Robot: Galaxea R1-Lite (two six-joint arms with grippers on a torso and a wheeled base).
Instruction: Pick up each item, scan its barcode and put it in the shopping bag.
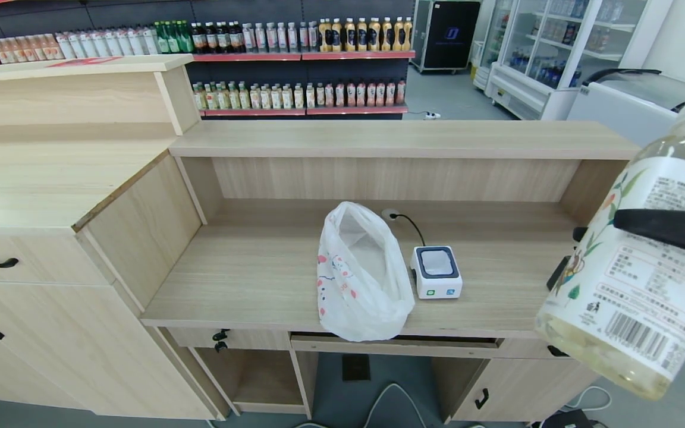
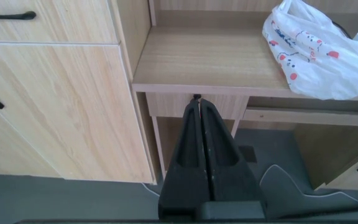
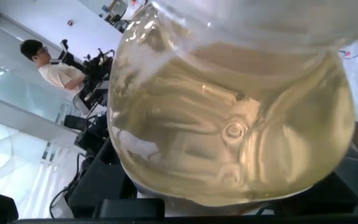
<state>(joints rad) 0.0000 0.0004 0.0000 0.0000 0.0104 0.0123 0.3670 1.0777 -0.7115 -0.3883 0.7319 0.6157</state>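
At the right edge of the head view, our right tool [image 1: 619,249] is gripping the bottle [image 1: 628,297] of pale liquid, tilted, its barcode showing low on the label. We are judging the scan step in hand. Next, the barcode needs turning toward the scanner [image 1: 436,270], mid-frame on the bench [image 1: 247,279] just beside the open shopping bag [image 1: 363,279]. The left tool [image 2: 199,146] is hanging higher than the bench top, fingers pressed together, holding nothing.

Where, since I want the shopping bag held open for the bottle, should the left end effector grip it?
Probably pinch the shopping bag at its mouth's left rim, coming from the robot's left: the film gapes upward there, and the scanner crowds its right side. The shut left end effector must open first.
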